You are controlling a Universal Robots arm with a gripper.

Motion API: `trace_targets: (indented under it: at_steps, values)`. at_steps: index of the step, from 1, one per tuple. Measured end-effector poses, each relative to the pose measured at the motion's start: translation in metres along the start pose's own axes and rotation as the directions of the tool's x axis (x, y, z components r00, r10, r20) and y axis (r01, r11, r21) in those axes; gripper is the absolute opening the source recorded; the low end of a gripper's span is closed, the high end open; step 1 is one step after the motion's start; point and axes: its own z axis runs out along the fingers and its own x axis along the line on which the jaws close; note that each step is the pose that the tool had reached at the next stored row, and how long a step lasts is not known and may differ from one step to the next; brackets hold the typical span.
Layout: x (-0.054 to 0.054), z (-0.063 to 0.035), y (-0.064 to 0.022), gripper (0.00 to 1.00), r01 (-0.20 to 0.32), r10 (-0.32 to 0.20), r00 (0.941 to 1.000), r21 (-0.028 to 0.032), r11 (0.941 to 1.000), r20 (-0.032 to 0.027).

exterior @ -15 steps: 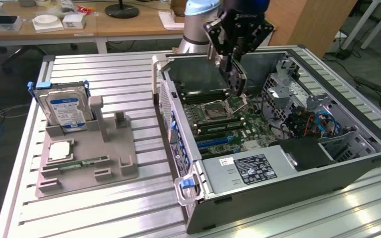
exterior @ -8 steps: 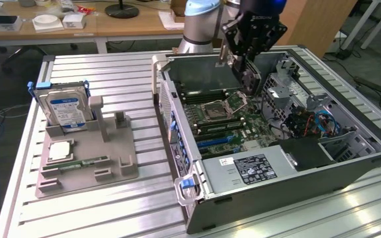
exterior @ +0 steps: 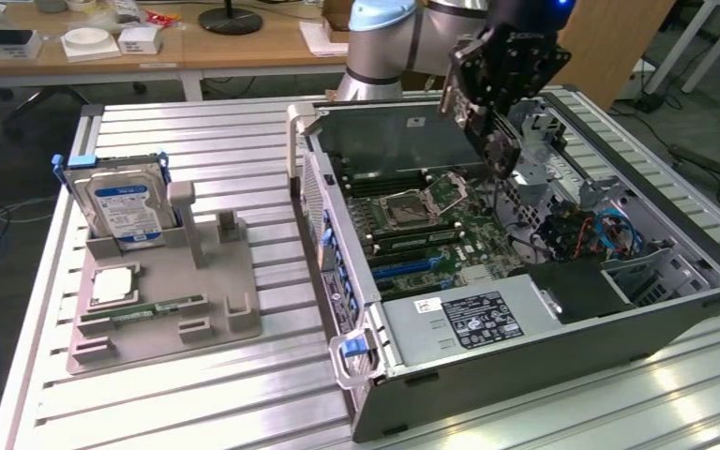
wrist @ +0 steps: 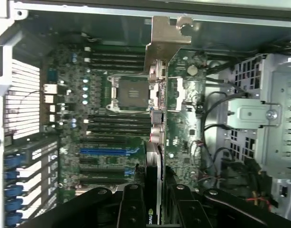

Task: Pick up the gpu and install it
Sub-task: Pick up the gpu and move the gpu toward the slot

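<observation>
Gripper (wrist: pixel 155 192) pinches the gpu (wrist: pixel 156 118) between its two black fingers (wrist: pixel 132 204), holding the card on edge with the silver end bracket (wrist: pixel 162 42) pointing away from the wrist. The card hangs above the open computer case (exterior: pixel 547 328), over the motherboard (wrist: pixel 88 95) just beside the CPU socket (wrist: pixel 129 92), and is not seated in any slot. Well off toward the exterior view's left, a blue-labelled hard drive (exterior: pixel 123 202) stands upright in a grey holder (exterior: pixel 160 319) on the slatted metal table (exterior: pixel 210 403).

gpu (wrist: pixel 154 133) gripped end cut off, flanks hidden by fingers (wrist: pixel 131 209)
</observation>
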Motion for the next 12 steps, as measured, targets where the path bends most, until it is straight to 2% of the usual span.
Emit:
trace_targets:
  at_steps: [6, 12]
  values:
    - [-0.023, 0.0020, -0.0005, 0.26, 0.000, 0.000, 1.0000, 0.0001, 1.0000, 0.0021]
    - [-0.024, 0.0021, -0.0005, 0.26, 0.000, 0.000, 1.0000, 0.0001, 1.0000, 0.0022]
